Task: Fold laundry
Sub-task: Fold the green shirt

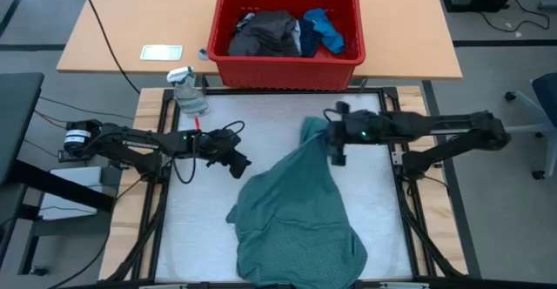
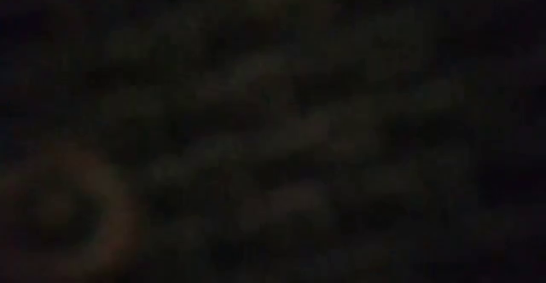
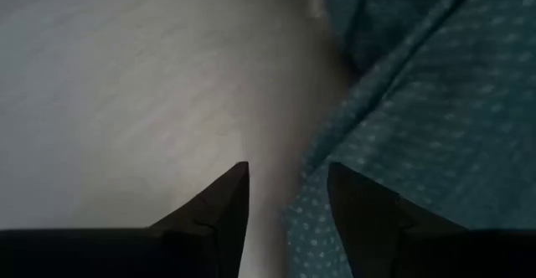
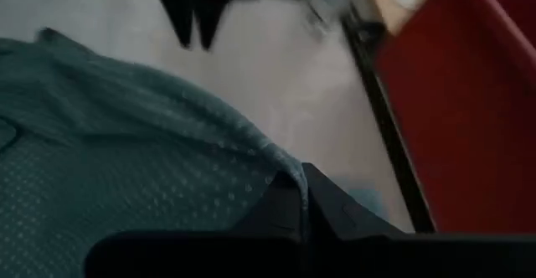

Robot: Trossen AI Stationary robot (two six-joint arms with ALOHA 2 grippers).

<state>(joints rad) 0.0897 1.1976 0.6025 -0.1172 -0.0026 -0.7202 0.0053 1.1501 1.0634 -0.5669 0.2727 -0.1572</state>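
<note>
A large teal-green dotted shirt (image 1: pixel 296 211) lies crumpled on the white mat, and its far end is drawn up into a peak. My right gripper (image 1: pixel 335 145) is shut on that peak and shows shut in its wrist view (image 4: pixel 303 196). My left gripper (image 1: pixel 242 165) stands open at the shirt's left edge. In the left wrist view (image 3: pixel 289 177) one finger is over bare mat and the other over teal cloth (image 3: pixel 435 102). Dark grey (image 1: pixel 265 35) and bright blue (image 1: pixel 324 30) pieces lie in the red bin. The low view is dark. My right gripper pinches the shirt's raised far edge (image 4: pixel 280 173) between its two shut fingers, slanting down from the table's right side. That end is lifted off the mat, and the cloth slopes down from it. The shirt's near part (image 1: pixel 305 254) rests on the mat. My left gripper: its fingers do not touch the shirt's edge (image 3: pixel 314 219).
The red bin (image 1: pixel 287 71) stands on the wooden table just beyond the mat's far edge. A clear spray bottle (image 1: pixel 187 93) lies at the mat's far left corner. A small white card (image 1: pixel 162 52) lies on the wooden table. Bare mat (image 1: pixel 209 228) shows left of the shirt.
</note>
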